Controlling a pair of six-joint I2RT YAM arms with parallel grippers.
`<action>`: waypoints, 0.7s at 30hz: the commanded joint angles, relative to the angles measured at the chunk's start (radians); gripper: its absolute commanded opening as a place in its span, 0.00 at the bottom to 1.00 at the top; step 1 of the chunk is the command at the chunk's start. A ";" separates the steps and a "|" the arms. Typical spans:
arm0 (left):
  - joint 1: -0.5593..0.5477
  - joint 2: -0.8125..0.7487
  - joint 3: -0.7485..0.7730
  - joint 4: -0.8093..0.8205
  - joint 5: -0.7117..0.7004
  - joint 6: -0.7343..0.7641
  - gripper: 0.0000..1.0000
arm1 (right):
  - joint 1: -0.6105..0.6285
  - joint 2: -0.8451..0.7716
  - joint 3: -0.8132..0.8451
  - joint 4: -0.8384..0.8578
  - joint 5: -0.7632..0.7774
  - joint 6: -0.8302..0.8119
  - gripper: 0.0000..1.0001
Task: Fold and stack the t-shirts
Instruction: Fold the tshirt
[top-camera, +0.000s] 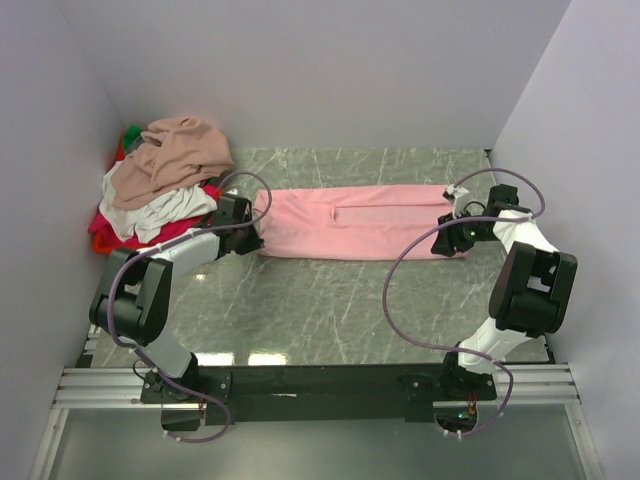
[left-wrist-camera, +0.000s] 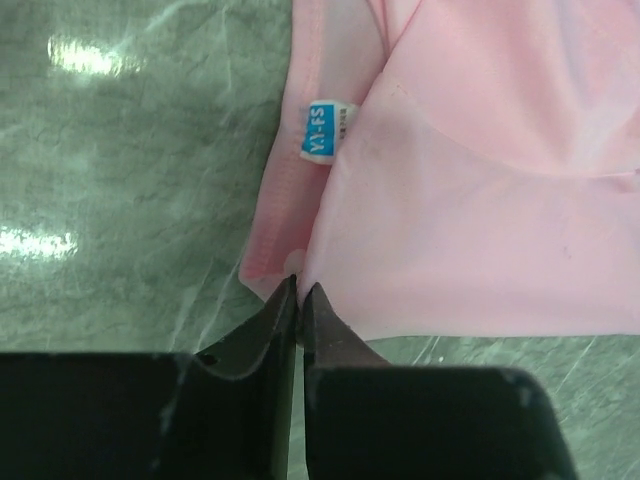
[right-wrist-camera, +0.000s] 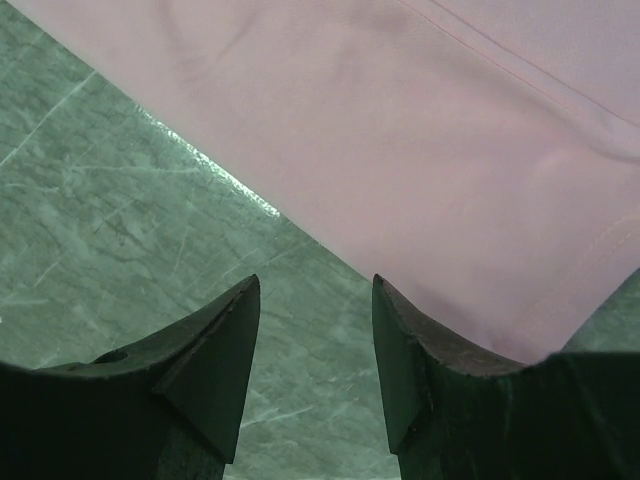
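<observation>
A light pink t-shirt (top-camera: 355, 222) lies folded into a long strip across the middle of the table. My left gripper (top-camera: 245, 228) is at its left end, shut on the shirt's edge (left-wrist-camera: 300, 285); the blue-white neck label (left-wrist-camera: 322, 131) shows just ahead of the fingers. My right gripper (top-camera: 452, 238) is at the strip's right end, open and empty (right-wrist-camera: 315, 300), with the pink cloth (right-wrist-camera: 420, 130) just beyond its tips. A pile of other t-shirts, tan (top-camera: 180, 150), white (top-camera: 160, 212), magenta and green, sits at the back left.
The pile rests on a red basket (top-camera: 100, 235) against the left wall. The table top (top-camera: 330, 300) is green-grey marble. White walls close in on the left, back and right.
</observation>
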 joint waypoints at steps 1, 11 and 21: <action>0.004 -0.020 0.004 -0.043 -0.021 0.004 0.09 | -0.019 -0.025 0.019 0.021 0.029 0.014 0.56; 0.004 -0.023 -0.051 -0.065 -0.039 -0.022 0.36 | -0.046 0.078 0.095 0.089 0.199 0.151 0.56; 0.004 -0.067 -0.068 -0.104 -0.114 -0.019 0.55 | -0.047 0.144 0.102 0.175 0.369 0.249 0.56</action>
